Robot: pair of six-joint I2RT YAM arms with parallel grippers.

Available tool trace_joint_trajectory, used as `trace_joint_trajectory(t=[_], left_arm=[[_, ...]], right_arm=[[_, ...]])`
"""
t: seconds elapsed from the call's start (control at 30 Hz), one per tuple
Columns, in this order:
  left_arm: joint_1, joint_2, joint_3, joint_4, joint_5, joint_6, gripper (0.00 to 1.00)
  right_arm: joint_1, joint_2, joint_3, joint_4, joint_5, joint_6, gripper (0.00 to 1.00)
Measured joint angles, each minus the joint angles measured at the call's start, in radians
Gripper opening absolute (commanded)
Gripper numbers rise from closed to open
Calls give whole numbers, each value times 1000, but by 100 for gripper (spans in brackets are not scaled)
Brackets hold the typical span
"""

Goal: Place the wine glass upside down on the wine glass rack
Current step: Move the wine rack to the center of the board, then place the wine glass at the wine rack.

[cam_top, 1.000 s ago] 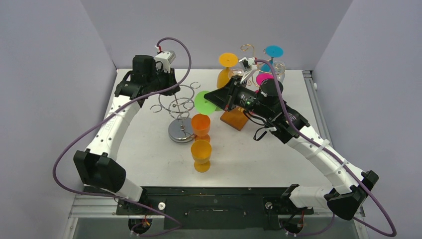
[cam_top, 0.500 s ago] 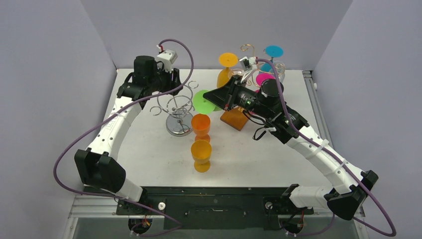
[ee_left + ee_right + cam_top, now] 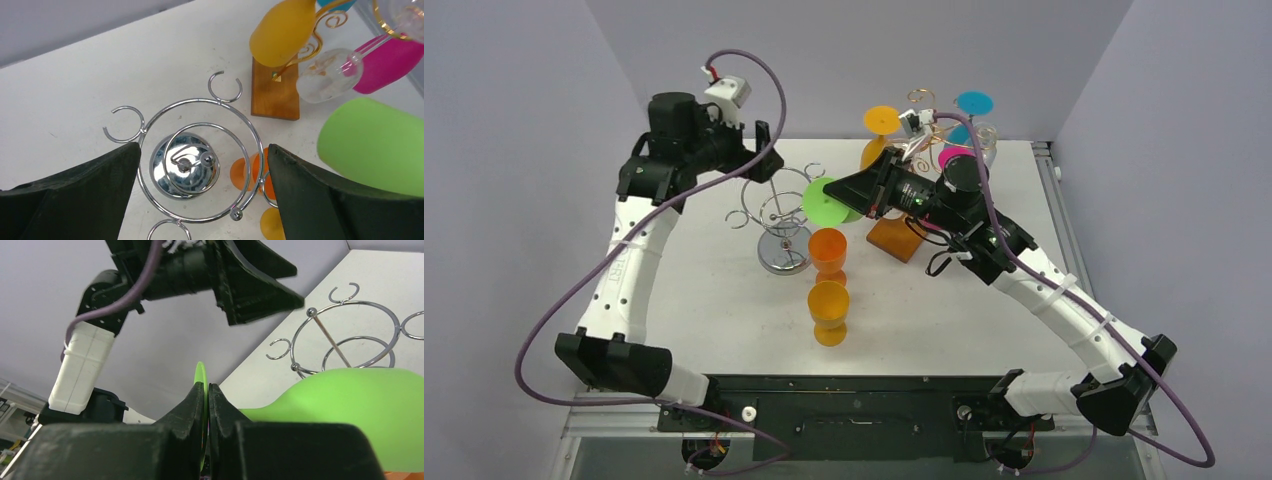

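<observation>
The right gripper pinched the green wine glass by its foot, while the left gripper gaped wide above the chrome rack.

The green glass is a bright, even lime. Left of it, the rack is mirror-bright chrome wire on a shiny silver base. Just near of that stand an orange glass and, nearer still, a yellow-orange glass. The far rack is gold wire on a brown wooden base. It carries an amber glass, a cyan glass, a magenta glass and a clear glass. The table is white and the walls are pale lilac-grey. The arms are white with black joints, and their cables are purple.
</observation>
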Motion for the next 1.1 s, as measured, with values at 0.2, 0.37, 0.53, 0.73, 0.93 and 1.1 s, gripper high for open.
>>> trace_joint_trajectory(t=[0.2, 0.37, 0.53, 0.73, 0.93, 1.1], left_arm=[[168, 1, 256, -121, 172, -77, 97], [240, -24, 349, -171, 396, -134, 90], [239, -56, 314, -209, 567, -190, 80], [239, -108, 208, -193, 678, -277, 68], [239, -156, 107, -103, 763, -393, 58], [238, -195, 45, 16, 803, -497, 27]], right_arm=[[20, 42, 31, 9, -16, 20, 0], [30, 106, 82, 24, -34, 32, 0], [30, 169, 140, 40, -55, 54, 0], [30, 228, 198, 98, -84, 101, 0], [30, 264, 228, 137, -100, 128, 0], [36, 288, 249, 151, -108, 153, 0]])
